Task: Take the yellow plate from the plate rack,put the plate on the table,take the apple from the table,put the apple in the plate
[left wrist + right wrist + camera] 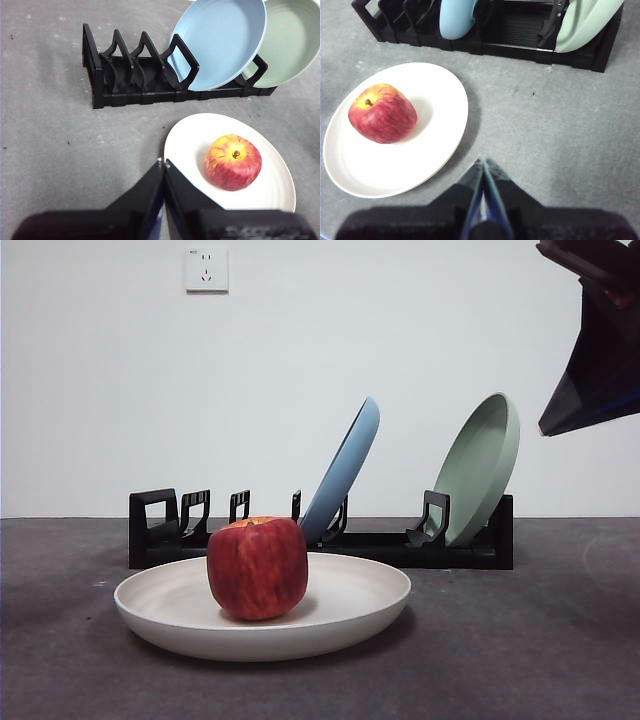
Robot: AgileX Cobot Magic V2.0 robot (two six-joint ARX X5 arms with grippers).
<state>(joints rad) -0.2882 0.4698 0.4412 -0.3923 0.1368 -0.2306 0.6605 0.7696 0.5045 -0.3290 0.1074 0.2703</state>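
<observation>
**On the desk: apple in plate, task looks done**

In front of the long black slotted plate rack point(320, 540), the wide cream matte plate point(350, 615) lies flat on the dark grey desk point(520, 650) with the blocky red apple point(257, 567) resting inside it. Nothing appears left to do. Left tool point(164, 164) and right tool point(483, 162) are both pressed together and empty, clear of the plate's rim, with bare desk around.

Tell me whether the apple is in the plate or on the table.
In the plate: the apple rests upright inside the yellow plate, stem up, with neither tool touching it.
</observation>
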